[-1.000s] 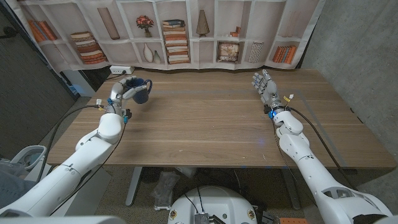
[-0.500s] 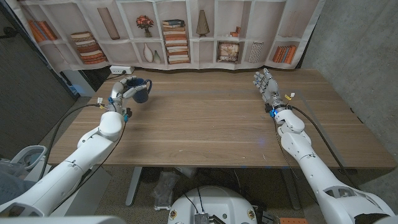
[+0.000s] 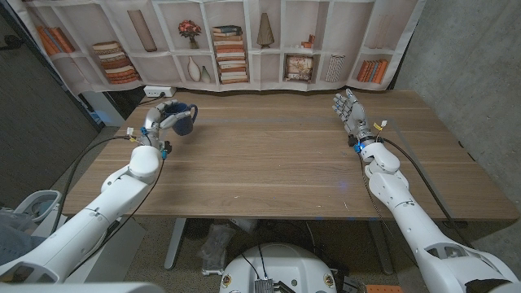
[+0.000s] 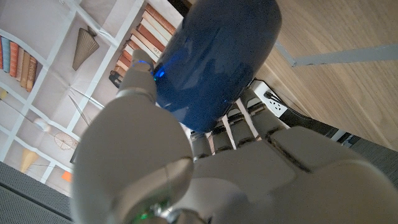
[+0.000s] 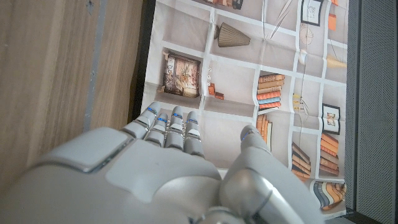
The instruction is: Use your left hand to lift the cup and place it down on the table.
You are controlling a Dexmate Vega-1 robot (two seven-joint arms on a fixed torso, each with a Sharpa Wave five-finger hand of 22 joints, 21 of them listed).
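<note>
Blue cup (image 3: 185,119): gripped in the left hand (image 3: 160,119), at the far left corner of the wooden table (image 3: 269,155), near its back edge; whether it touches the tabletop cannot be told.
Left hand grip: fingers (image 4: 140,78) wrapped round the cup's side.
Right hand (image 3: 346,111): holds nothing, fingers straight and apart, near the table's far right corner.
Behind the table: printed bookshelf backdrop (image 3: 236,41).
</note>
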